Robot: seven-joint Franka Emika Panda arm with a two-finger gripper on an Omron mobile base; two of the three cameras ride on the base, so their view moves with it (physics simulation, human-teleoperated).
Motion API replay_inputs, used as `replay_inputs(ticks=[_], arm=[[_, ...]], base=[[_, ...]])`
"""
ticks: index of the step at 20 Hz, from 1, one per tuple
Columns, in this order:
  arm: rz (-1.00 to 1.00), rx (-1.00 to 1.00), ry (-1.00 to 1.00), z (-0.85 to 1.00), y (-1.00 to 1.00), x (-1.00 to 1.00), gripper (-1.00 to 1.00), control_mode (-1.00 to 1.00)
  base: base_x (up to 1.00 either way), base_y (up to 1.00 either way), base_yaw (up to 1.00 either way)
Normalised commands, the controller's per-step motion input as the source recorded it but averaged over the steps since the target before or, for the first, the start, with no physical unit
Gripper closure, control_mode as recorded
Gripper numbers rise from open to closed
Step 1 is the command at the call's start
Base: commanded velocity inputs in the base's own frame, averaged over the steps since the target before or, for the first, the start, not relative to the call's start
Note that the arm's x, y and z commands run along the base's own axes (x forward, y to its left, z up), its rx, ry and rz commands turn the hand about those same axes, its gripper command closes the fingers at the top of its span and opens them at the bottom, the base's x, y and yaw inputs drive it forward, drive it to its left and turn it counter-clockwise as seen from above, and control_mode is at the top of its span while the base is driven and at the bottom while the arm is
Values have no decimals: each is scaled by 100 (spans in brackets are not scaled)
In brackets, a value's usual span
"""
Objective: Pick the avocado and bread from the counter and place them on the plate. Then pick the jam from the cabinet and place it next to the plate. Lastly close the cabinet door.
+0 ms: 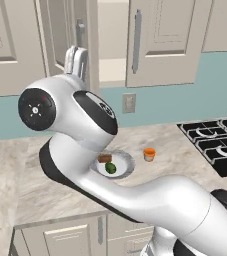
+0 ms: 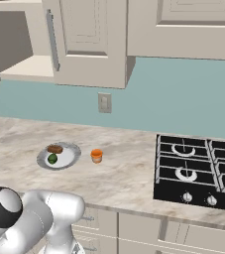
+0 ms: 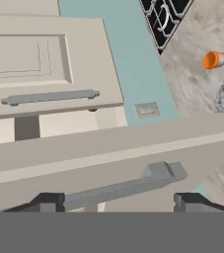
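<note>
Avocado point(image 2: 52, 158) and bread point(image 2: 55, 149) lie on the plate point(image 2: 70, 158), jam point(image 2: 96, 156) stands on the counter point(image 2: 129, 168) just beside it, so only the cabinet door point(image 3: 108, 163) remains, ajar, its handle point(image 3: 123, 185) between the spread, empty jaws of the gripper point(image 3: 118, 201).

Dark green oval avocado point(image 2: 52, 158) and tan-brown bread chunk point(image 2: 55, 149) on grey-rimmed white plate point(image 2: 69, 158); orange jam jar point(image 2: 96, 156) upright beside plate on beige marble tabletop point(image 2: 129, 168); beige wall cabinet point(image 1: 112, 70) left door open.
</note>
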Motion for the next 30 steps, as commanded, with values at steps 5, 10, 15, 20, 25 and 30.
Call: replay_inputs(ticks=[5, 10, 15, 20, 25, 30], arm=[[-1, 0, 0, 0, -32, 39, -100, -100], [-3, 0, 0, 0, -28, 48, -100, -100], [-8, 0, 0, 0, -18, 60, -100, -100], [-10, 0, 0, 0, -7, 57, -100, -100], [-9, 0, 0, 0, -2, 53, -100, -100], [-8, 0, 0, 0, -6, 65, -100, -100]], base=[[0, 0, 0], [0, 0, 0], [0, 0, 0], [0, 0, 0], [0, 0, 0], [0, 0, 0]])
